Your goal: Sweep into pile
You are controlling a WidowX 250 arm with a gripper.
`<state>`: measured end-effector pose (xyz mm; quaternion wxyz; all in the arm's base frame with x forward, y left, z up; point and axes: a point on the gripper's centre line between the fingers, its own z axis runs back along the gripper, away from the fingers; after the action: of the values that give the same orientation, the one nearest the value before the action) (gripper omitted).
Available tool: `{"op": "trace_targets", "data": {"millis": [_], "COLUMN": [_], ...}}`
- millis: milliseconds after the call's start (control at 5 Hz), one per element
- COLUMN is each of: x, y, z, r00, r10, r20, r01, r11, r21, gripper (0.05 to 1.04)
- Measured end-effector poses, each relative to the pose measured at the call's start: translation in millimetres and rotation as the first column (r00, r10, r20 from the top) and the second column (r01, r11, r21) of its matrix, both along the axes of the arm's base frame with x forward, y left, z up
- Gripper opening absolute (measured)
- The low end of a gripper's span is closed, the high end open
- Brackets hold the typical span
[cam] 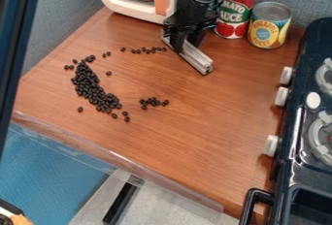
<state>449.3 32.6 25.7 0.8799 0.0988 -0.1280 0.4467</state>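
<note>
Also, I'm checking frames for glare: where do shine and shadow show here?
Camera view: pale glints run along the clear strip at the counter's front edge; bright highlights on the metal bar; soft dark shading on the counter beside the stove knobs.

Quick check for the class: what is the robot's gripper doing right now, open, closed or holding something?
Gripper: closed on the silver metal bar, holding it at the wooden counter.
</note>
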Motion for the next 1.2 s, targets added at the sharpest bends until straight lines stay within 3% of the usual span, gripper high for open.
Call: {"op": "trace_targets", "data": {"millis": [400,800,1200], "x": [-4.8,-11.9,-27.3], "y": [1.2,11.1,51.2], "z": [-4.3,-4.7,0.1], "r00": [1.000,1.000,0.998], "r10": [-0.010,-0.014,0.063], "r20": [-0.002,-0.021,-0.032], "r01": [0.010,0.013,-0.064], "r11": [1.000,1.000,0.996], "r21": [0.008,-0.025,-0.058], "gripper": [0.373,0.374,0.373]}}
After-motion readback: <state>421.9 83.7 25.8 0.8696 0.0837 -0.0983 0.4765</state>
